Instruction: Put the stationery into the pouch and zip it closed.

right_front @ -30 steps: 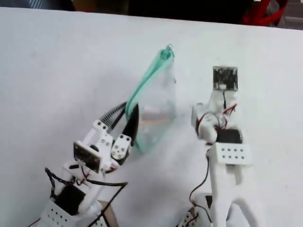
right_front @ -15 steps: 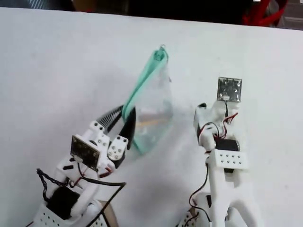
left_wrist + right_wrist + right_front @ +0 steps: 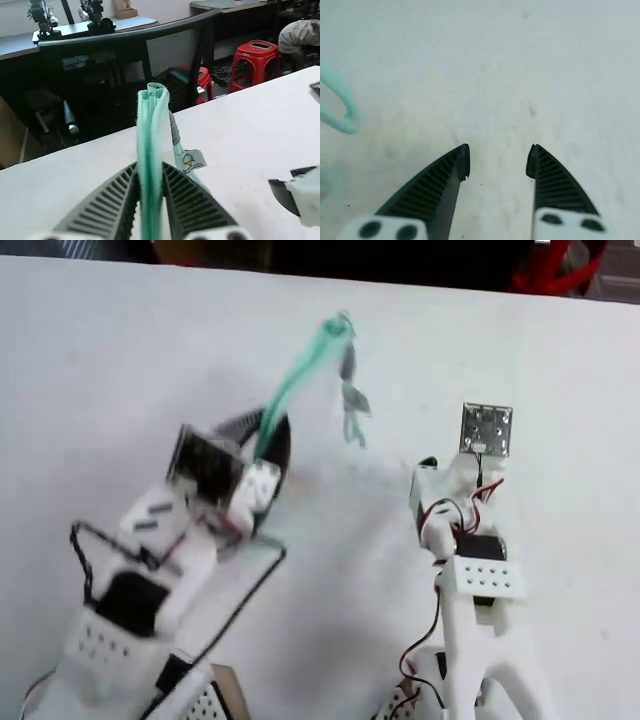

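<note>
Zip step, we reckon: left gripper point(image 3: 150, 167) clamps the pouch point(image 3: 151, 112) rim, right gripper point(image 3: 497, 161) hangs open; the left is carrying the pouch toward the far table edge.

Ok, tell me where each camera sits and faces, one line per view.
High view: fixed above, looking down on the white table; both arms show.
Left wrist view: on the left wrist, facing past the table edge to a black mesh chair; left gripper shut on the clear teal-zipped pouch.
Right wrist view: on the right wrist, looking down at the table; open right gripper.
Shared: high and left wrist views both show the pouch.
</note>
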